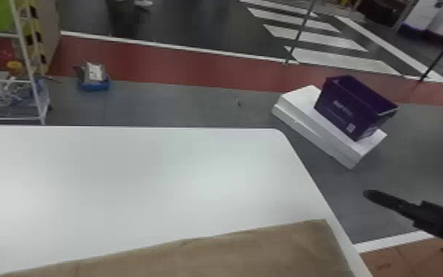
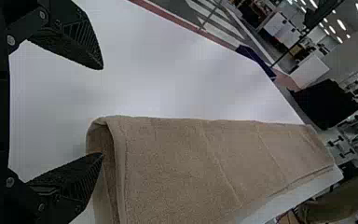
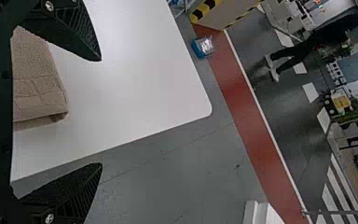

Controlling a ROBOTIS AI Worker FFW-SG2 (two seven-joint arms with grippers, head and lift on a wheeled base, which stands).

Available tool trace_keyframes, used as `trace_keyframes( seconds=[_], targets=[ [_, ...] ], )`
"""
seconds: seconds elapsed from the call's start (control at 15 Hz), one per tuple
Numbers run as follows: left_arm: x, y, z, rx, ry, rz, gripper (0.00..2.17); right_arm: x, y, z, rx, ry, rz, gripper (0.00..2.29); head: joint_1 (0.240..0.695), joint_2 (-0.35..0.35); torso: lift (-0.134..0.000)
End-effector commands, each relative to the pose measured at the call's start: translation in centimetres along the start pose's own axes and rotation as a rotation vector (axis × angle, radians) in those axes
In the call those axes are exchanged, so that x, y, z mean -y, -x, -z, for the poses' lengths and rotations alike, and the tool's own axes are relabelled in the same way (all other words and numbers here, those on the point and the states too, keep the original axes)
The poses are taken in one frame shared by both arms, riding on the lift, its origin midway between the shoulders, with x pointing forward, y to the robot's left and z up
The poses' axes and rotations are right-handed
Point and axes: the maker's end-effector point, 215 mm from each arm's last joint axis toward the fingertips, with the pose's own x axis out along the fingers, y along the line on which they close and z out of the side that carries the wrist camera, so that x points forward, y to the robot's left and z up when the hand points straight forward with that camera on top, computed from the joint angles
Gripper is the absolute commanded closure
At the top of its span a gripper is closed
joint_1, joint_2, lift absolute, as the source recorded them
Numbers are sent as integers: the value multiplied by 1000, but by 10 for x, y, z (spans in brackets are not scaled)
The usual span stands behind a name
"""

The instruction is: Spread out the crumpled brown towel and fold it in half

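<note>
With the left tool [image 2: 101, 112] and right tool [image 3: 100, 112] both gaping wide, we are seeing the brown towel [image 2: 177, 163] lying folded on the worktop [image 2: 168, 70], and are judging that the left should ease clear of the looped end [image 2: 117, 135] without dragging it.

our right gripper [image 1: 371, 194] comes in aslant from the right edge of the head view, its tip angled up and leftward there. in the right wrist view we hold its black fingers [image 3: 77, 28] wide apart. our left gripper [image 2: 102, 111] is open too, tips well separated.
</note>
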Motion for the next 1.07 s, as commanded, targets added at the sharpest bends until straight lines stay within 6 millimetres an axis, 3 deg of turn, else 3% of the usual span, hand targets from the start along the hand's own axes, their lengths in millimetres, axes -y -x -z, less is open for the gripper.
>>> trace_keyframes(
  seconds=[0.0,0.27,0.53,0.67,0.73,1.0],
  targets=[
    [4,-6,-2,13,6,7,265,-2,-2,1,-4,3,-4,80,695,-350,-124],
    [6,-22,-3,37,17,17,262,-2,-1,2,-3,-2,-5,80,695,-350,-124],
    [5,-23,-2,38,2,23,275,3,5,0,5,-5,2,80,695,-350,-124],
    [13,-27,-9,56,-12,67,724,2,4,1,4,-6,0,80,695,-350,-124],
    [17,-26,-10,57,-15,89,842,2,4,1,4,-6,0,76,695,-350,-124],
    [16,-21,-7,54,-28,144,1001,3,4,1,5,-7,1,76,695,-350,-124]
  ],
)
